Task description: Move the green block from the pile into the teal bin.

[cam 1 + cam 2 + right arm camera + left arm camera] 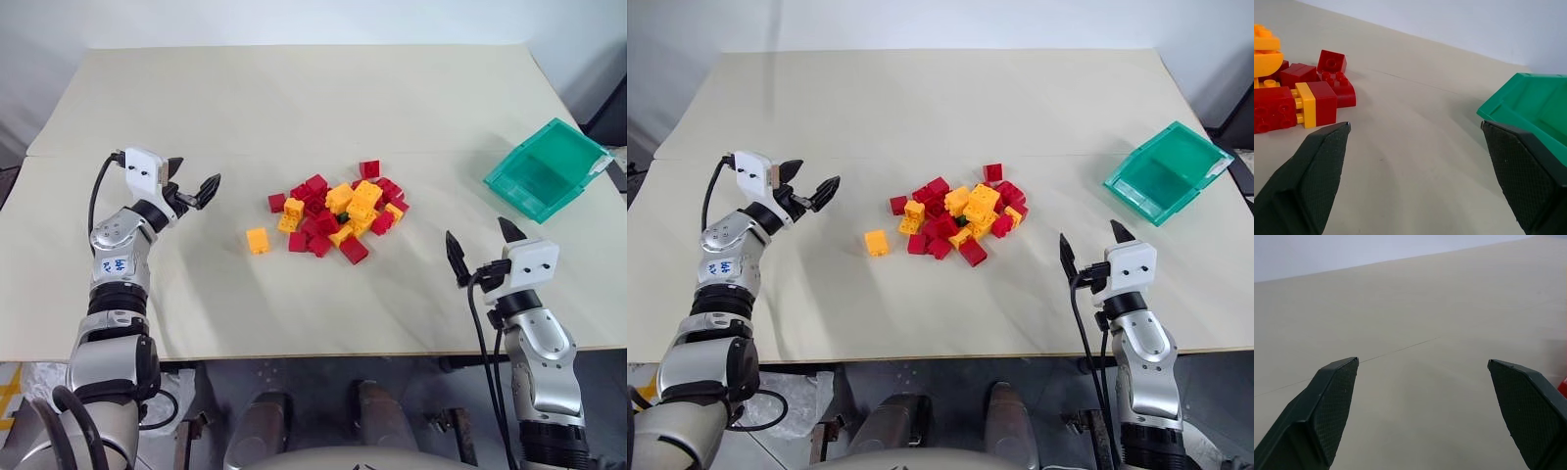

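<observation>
the teal bin (545, 168) sits tilted (nothing visible inside), both grippers' fingers spread, holding nothing.

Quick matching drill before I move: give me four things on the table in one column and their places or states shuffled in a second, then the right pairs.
1. teal bin
2. lone yellow-orange brick
3. green block
4. right gripper

A. open, holding nothing, near the table's front edge
B. alone, just left of the pile
C. far right of the table, with no bricks in it
D. mostly buried in the middle of the pile

Pairs: 1-C, 2-B, 3-D, 4-A
</observation>
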